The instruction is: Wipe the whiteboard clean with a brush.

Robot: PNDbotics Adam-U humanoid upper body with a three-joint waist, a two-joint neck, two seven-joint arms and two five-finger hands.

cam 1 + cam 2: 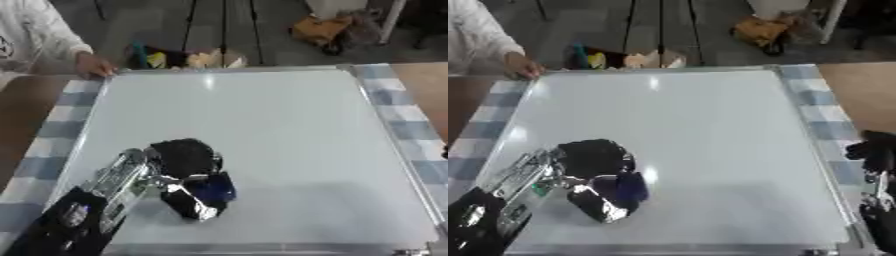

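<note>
Whiteboard (262, 125) is lying flat across the checked tablecloth (402, 125), filling most of the table, and its surface is looking white and glossy with no marks that we can make out. We are working with our left hand (179, 167), which is sitting on the near left part of the board with its fingers curled around a dark blue brush (217, 189), the brush resting against the board just to the right of the palm. Our right hand (877, 155) is showing only at the right edge in the right eye view, off the board beside its right rim; we cannot tell whether its fingers are open or closed. A person's hand (94, 65) is resting at the far left corner of the board, apparently steadying it. We are judging the brush to be light and small, with a stiff body and a softer wiping face, so it should be held across its back, pressing the face flat. The board looks stiff and slick, so the brush should be gliding easily, though the board might be sliding on the cloth if pushed hard sideways. Some coloured items (188, 57) are lying beyond the far edge, well apart from the work.
</note>
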